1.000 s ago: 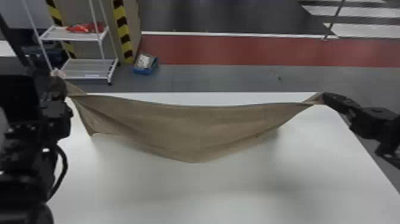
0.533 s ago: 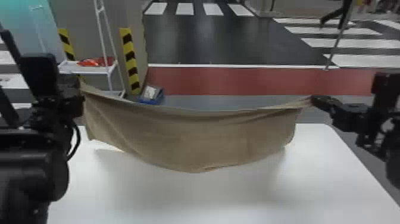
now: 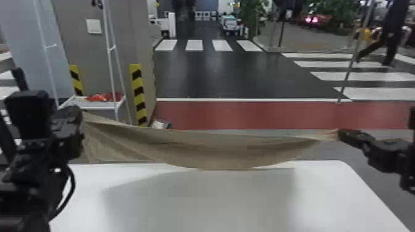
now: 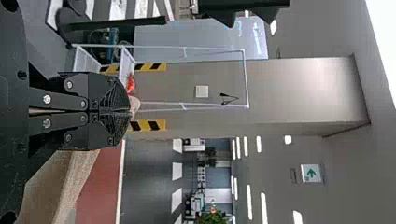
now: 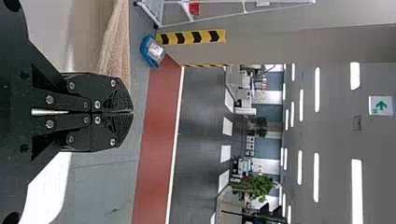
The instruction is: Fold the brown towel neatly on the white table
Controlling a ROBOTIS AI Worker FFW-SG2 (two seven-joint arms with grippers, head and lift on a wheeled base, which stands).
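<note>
Head-view clock: white table 6 | shelf rack 10 | crosswalk 2 | brown towel slung above table; left gripper 9, right gripper 3, each clamped on it

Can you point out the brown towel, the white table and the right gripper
Brown towel (image 3: 210, 151), head view, middle of the hanging cloth
White table (image 3: 197, 206), head view, bare top
Right gripper (image 5: 131, 112), right wrist view, between fingertips

Matt brown cloth towel, smooth white table, faint sheen
</note>
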